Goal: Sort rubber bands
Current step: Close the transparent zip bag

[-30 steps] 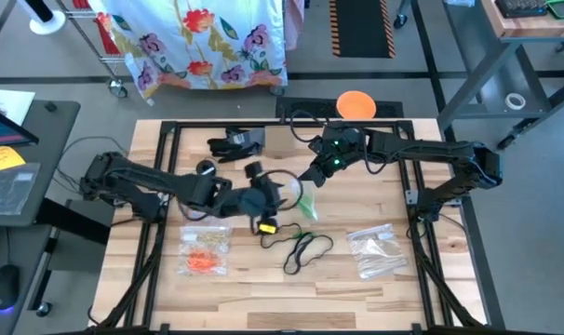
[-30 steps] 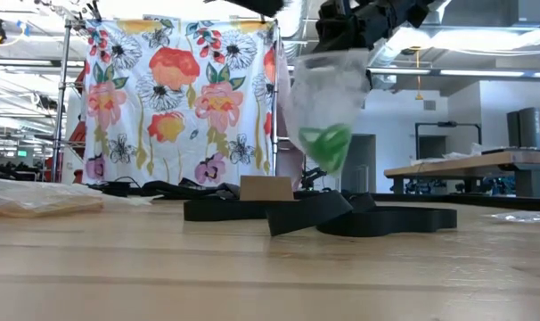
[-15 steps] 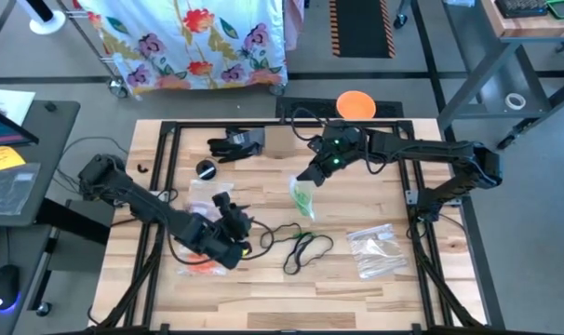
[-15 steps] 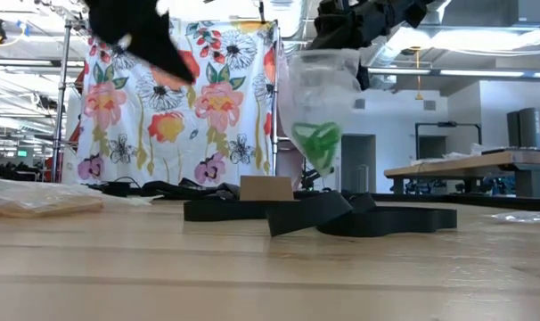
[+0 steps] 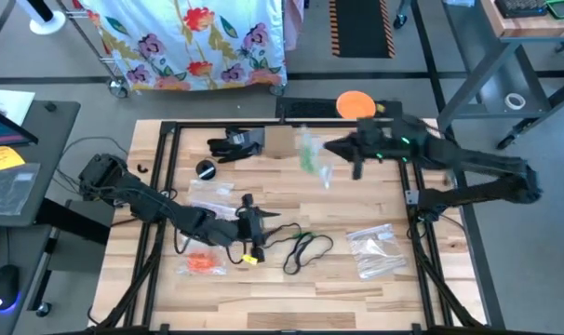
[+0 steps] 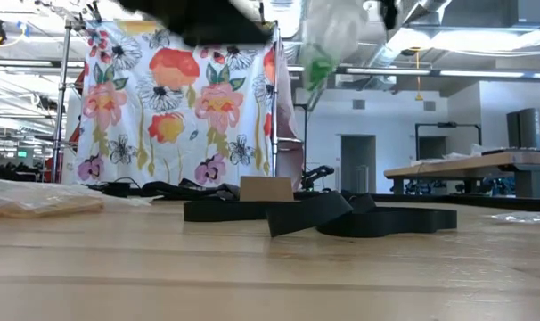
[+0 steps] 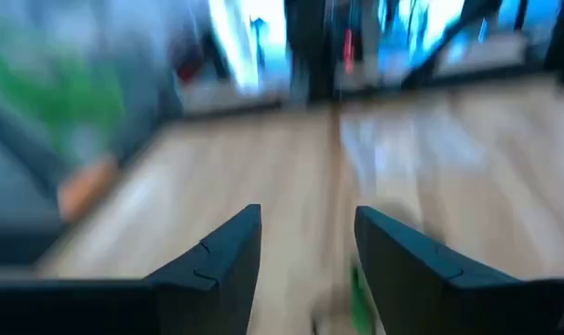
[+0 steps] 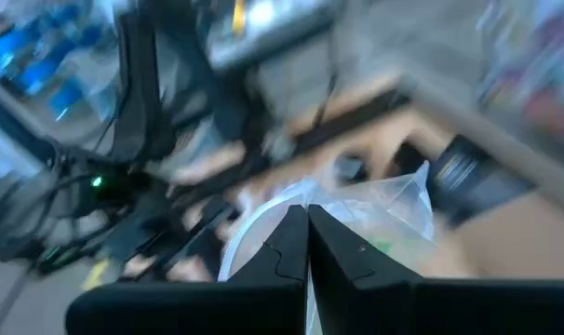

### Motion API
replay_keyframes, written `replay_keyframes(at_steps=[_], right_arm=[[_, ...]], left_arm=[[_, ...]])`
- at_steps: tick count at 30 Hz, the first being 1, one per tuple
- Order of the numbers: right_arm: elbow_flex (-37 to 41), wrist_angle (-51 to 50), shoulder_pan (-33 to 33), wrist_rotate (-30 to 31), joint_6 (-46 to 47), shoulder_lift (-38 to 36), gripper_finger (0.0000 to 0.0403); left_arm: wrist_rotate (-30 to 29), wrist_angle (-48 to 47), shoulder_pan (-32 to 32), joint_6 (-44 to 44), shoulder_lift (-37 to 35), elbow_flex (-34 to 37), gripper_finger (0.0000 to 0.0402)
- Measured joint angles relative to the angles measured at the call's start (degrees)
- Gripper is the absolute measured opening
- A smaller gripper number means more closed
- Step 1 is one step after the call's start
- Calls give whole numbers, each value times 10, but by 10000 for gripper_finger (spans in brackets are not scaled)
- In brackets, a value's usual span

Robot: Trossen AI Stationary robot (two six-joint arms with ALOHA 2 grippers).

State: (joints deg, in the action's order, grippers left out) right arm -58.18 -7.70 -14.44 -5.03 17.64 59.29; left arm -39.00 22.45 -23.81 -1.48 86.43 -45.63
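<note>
High view first: the right gripper [image 5: 330, 149] sits in the upper middle of the frame, pinched tight on the top edge of a clear bag [image 5: 310, 154] that swings out to its left, blurred, with green rubber bands [image 5: 307, 151] inside. In the right wrist view the two fingers [image 8: 291, 251] press together with the bag's film [image 8: 394, 214] caught between them. In the low view the bag [image 6: 328, 40] hangs at the top centre of the frame, green showing at its lower edge.

The left gripper [image 5: 254, 228] is low in the centre-left, over the wood, its fingers apart and holding nothing; the left wrist view shows a clear gap between them [image 7: 231, 256]. Just right of it lie a green band [image 5: 291, 234] and a tangle of black bands [image 5: 305, 249]. Orange bands [image 5: 200, 264] lie in a bag at the lower left. Another bag [image 5: 375, 251] rests at the lower right on the table [image 5: 356, 298].
</note>
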Motion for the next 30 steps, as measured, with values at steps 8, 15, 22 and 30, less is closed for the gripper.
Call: replay_keyframes(at_steps=[8, 15, 22, 30], right_arm=[[239, 320, 39, 123, 157, -125, 0], [267, 417, 17, 144, 203, -99, 0], [268, 450, 64, 143, 140, -30, 0], [268, 633, 110, 169, 90, 32, 33]], left_arm=[[15, 297, -8, -226, 67, 0, 168], [-66, 335, 8, -287, 145, -35, 168], [-127, 379, 25, -414, 201, -103, 168], [-148, 372, 49, -386, 227, -137, 168]])
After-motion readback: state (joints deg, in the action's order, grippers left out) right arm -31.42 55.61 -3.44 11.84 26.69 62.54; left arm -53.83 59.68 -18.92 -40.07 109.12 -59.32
